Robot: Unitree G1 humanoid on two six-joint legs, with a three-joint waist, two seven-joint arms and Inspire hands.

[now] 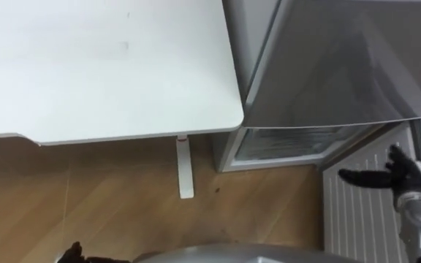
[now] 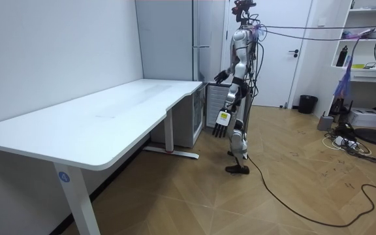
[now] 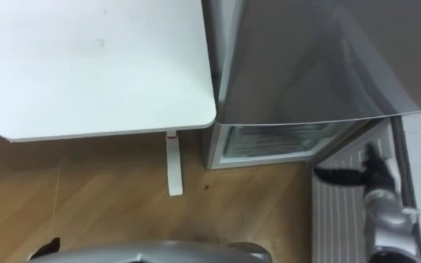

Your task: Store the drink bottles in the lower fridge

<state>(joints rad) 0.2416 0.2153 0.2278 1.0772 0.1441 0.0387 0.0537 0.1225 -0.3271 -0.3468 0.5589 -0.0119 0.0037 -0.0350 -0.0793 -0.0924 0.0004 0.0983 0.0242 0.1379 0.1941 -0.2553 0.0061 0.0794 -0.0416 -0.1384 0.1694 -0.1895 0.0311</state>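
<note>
Fingers of the right hand are spread wide and hold nothing; the thumb points to 9 o'clock. In the eye view this hand hangs at 3 o'clock, over the white ribbed inner face of the lower door, which is swung open and lies toward 4 o'clock. I cannot tell if the hand touches the door.

The lower fridge is at 2 o'clock. It is open, and a pale interior is visible under the edge of the grey upper fridge, which takes the place from 12 to 2 o'clock. What is inside the lower fridge is too unclear to name. Where the drinks are I cannot tell.

The white table is at 10 o'clock, its rounded corner just beside the fridge. Its white leg stands on the wooden floor near the centre.

The left hand is at 7 o'clock, at the bottom edge, with dark fingertips visible. In the room view it hangs low beside the robot's thigh, the fingers relaxed and pointing down, holding nothing.

In the room view the robot stands upright on the wooden floor, facing the fridge, close to the far end of the table, with its right arm raised toward the fridge.
</note>
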